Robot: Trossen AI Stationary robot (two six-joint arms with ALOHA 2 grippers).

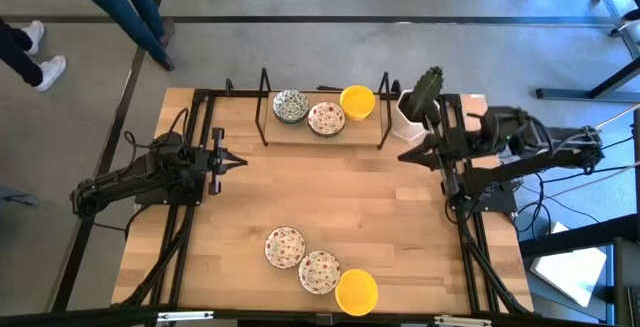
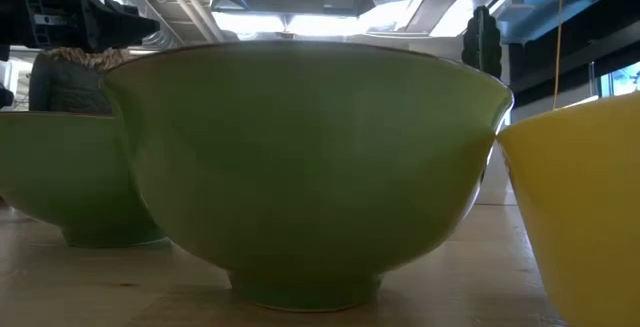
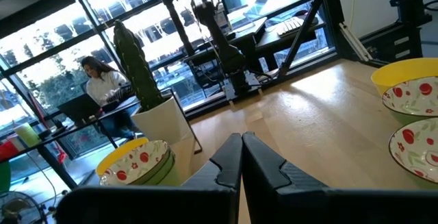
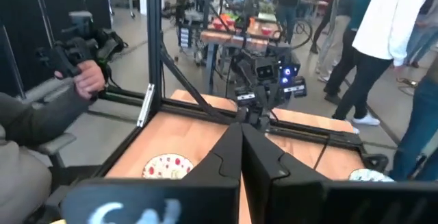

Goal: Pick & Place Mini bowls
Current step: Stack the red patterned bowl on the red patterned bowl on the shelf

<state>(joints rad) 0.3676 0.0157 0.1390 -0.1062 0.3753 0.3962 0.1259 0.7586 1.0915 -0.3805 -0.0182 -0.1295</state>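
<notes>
more than six mini bowls sit on the worktop (image 1: pixel 400 207): a row with some stacked on the far rack (image 1: pixel 322 117), three (image 1: pixel 318 271) in a slanting row near the front edge. the left pincer (image 1: pixel 238 161) and right pincer (image 1: pixel 402 156) hover at the sides, both pressed together, holding nothing.

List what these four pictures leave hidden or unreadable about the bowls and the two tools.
- Low view: the near speckled bowl fills the frame and hides the far row of bowls.
- Right wrist view: the right tool covers part of the speckled bowl; its pattern is blurred.
- Left wrist view: the yellow bowl is cut by the edge.
- High view: the left tool is too small to see a gap.
</notes>
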